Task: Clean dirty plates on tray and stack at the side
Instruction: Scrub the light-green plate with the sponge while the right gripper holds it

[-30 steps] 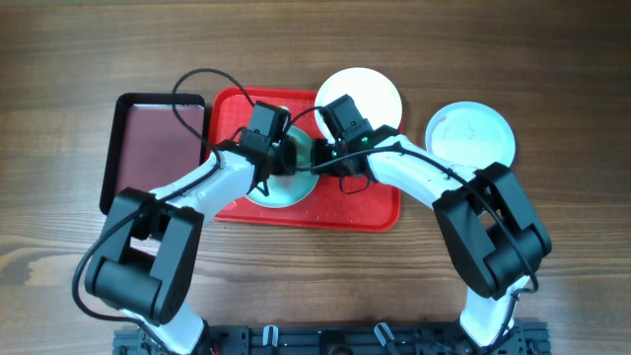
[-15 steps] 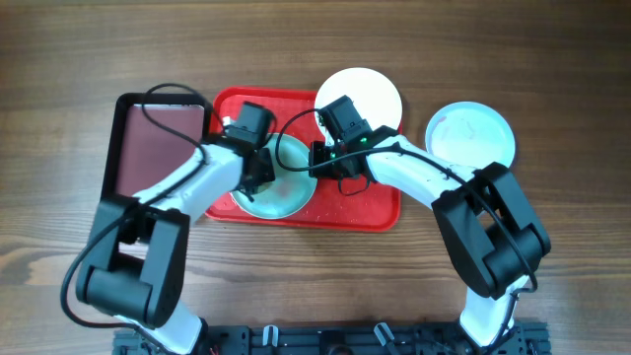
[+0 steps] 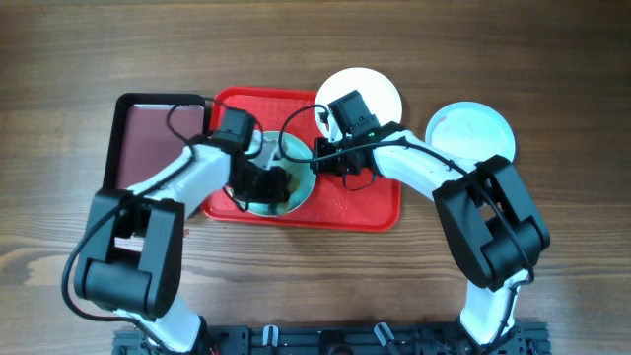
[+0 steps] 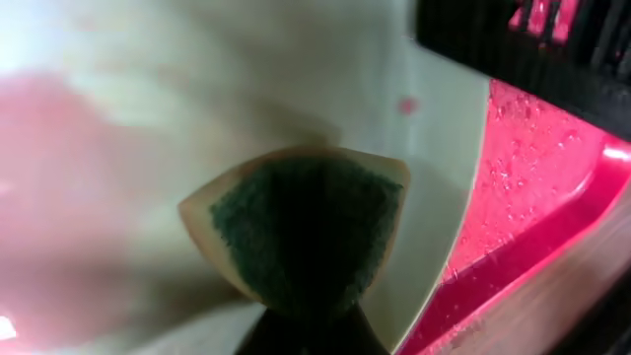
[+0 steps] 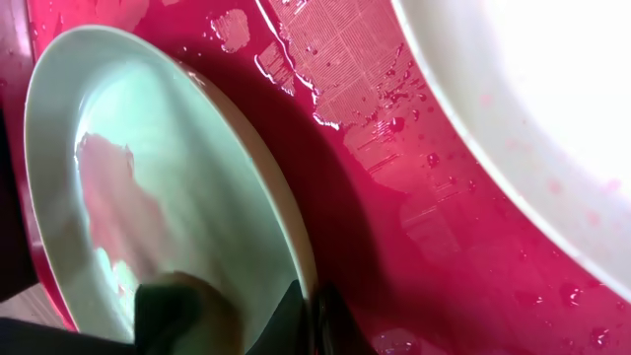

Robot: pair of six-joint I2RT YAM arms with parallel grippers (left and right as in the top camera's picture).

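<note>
- Left claw [image 3: 266,184], clamped on a green sponge [image 4: 311,232], has moved to the near part of the pale green plate [image 3: 298,163]; its arm reaches in from the left.
- Right claw [image 5: 312,314] stays closed on this plate's rim and holds it tilted on the red tray [image 3: 367,202].

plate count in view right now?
3. One pale green plate on the red tray, sponge on it; white plate overlapping the tray's far right corner; second white plate on the table right of the tray. Part of the tray is covered, so more could be hidden.
</note>
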